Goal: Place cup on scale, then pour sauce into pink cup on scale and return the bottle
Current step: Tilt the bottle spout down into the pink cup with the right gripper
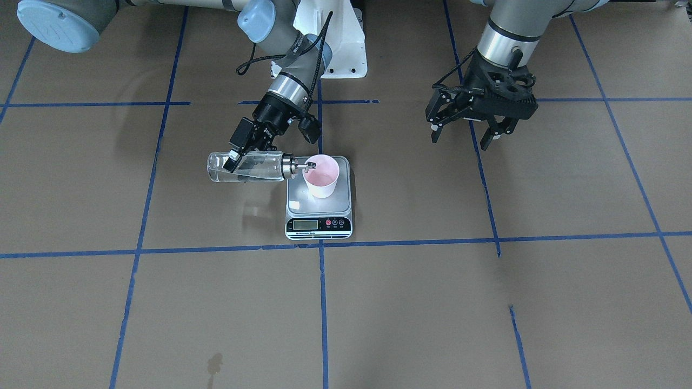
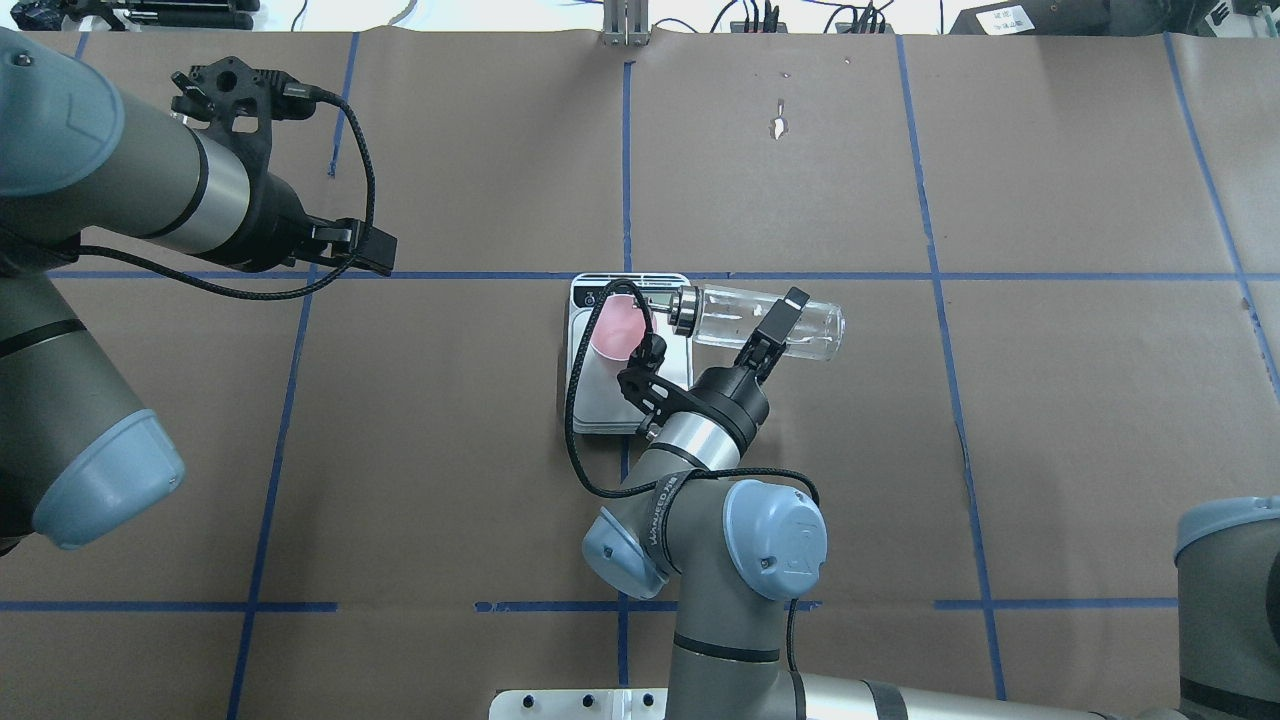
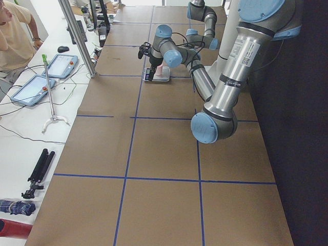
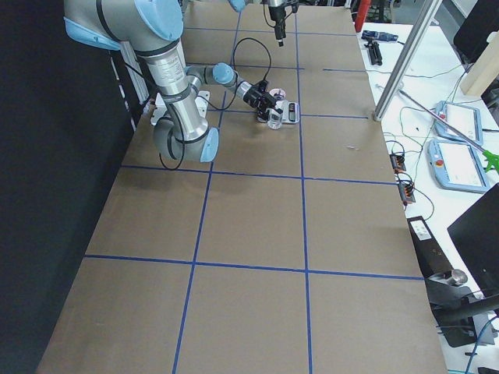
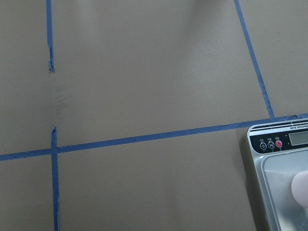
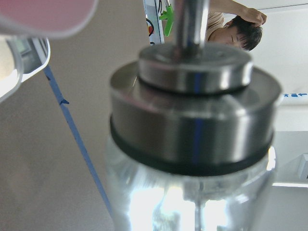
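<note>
Pouring stage, seen from six cameras. The right tool (image 1: 239, 160) is clenched around the mid-body of the bottle (image 1: 259, 166), its two fingers pressing the glass from opposite sides, and holds the bottle lying roughly horizontal above the desk (image 1: 486, 302). The bottle's silver pourer cap (image 1: 289, 166) points toward the scale (image 1: 295, 201), and its thin spout reaches over the rim of the cup (image 1: 321, 177). The cup stands upright on the scale's steel platform, toward the platform's end nearest the black front strip with the display (image 1: 305, 224). The sauce (image 1: 223, 175), a colourless liquid, lies along the lower wall of the tipped bottle; whether a stream leaves the spout, or how much has collected in the cup, cannot be told. In the overhead view the bottle (image 2: 815, 325) extends from the scale (image 2: 600, 395) toward the robot's right side, with the cup (image 2: 618, 328) directly beside the cap. The left tool (image 1: 459, 140) is released, its fingers spread wide and grasping nothing; it hangs above the desk well apart from the scale, on the robot's left. Its wrist camera catches only part of the scale (image 5: 269, 144), the edge of the cup and blue tape lines (image 5: 144, 138) on the brown desk covering. The right wrist camera is filled by the cap (image 6: 192, 115) at close range.
</note>
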